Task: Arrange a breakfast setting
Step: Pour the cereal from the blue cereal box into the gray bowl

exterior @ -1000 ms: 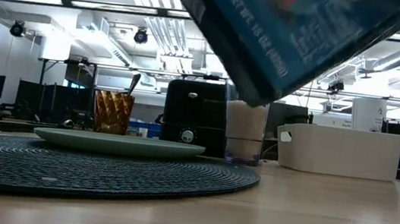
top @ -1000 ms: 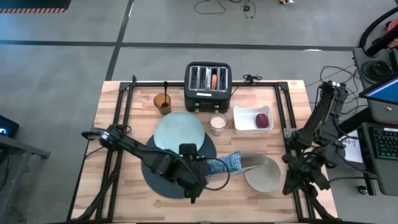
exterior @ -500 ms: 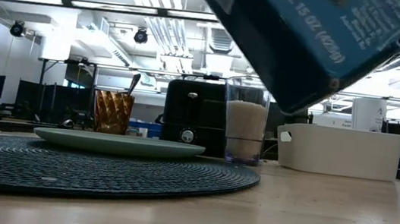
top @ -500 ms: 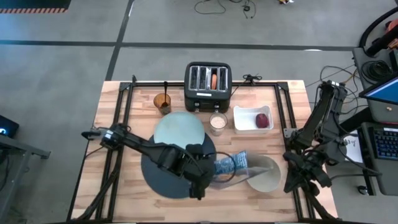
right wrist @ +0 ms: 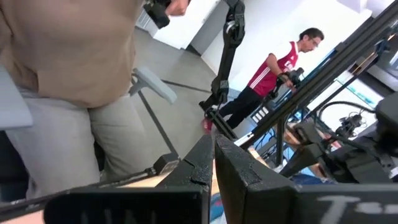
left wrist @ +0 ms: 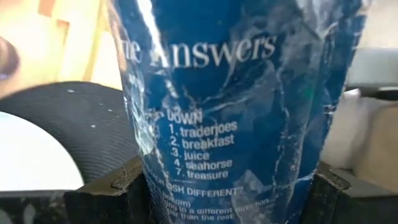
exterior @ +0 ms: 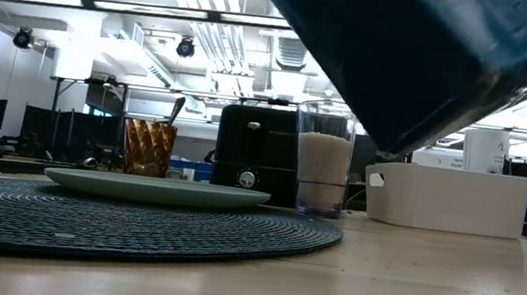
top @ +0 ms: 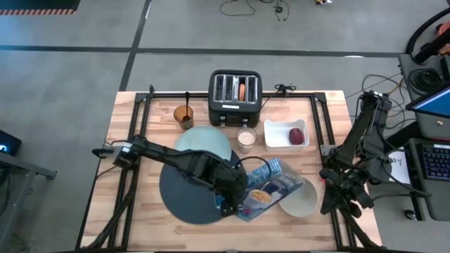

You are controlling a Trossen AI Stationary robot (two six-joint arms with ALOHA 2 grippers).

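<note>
My left gripper (top: 235, 201) grips a blue cereal box (top: 266, 188), held in the air over the right edge of the round dark-blue placemat (top: 184, 197). The box's far end reaches over the beige bowl (top: 302, 202). The pale mint plate (top: 202, 147) lies on the placemat's far part. The milk glass (top: 246, 139) stands to the right of it. A dark-red fruit (top: 297, 135) lies in the white tray (top: 281, 140). A bagel (top: 242, 90) sticks in the black toaster (top: 235, 98). A spoon stands in an amber cup (top: 183, 114). My right gripper (top: 336, 202) waits, shut, at the table's right edge. My left gripper pinches the box by its two broad faces (left wrist: 140, 180), one finger (left wrist: 106, 193) on each side, near the end closest to the arm. The fingers come from the table's left, lying along the box. The box is lifted clear, tilted, with its far end over the bowl.
In the low view the box (exterior: 436, 58) fills the top, above the glass (exterior: 321, 175) and tray (exterior: 449, 199). People stand beyond the table in the right wrist view (right wrist: 74, 81). Bare wood lies at the near left (top: 133, 218).
My left gripper has gone toward the table's right edge with the box and has turned. The box now shows its broad printed face upward where it showed its narrow edge before, and its far end is still over the bowl.
</note>
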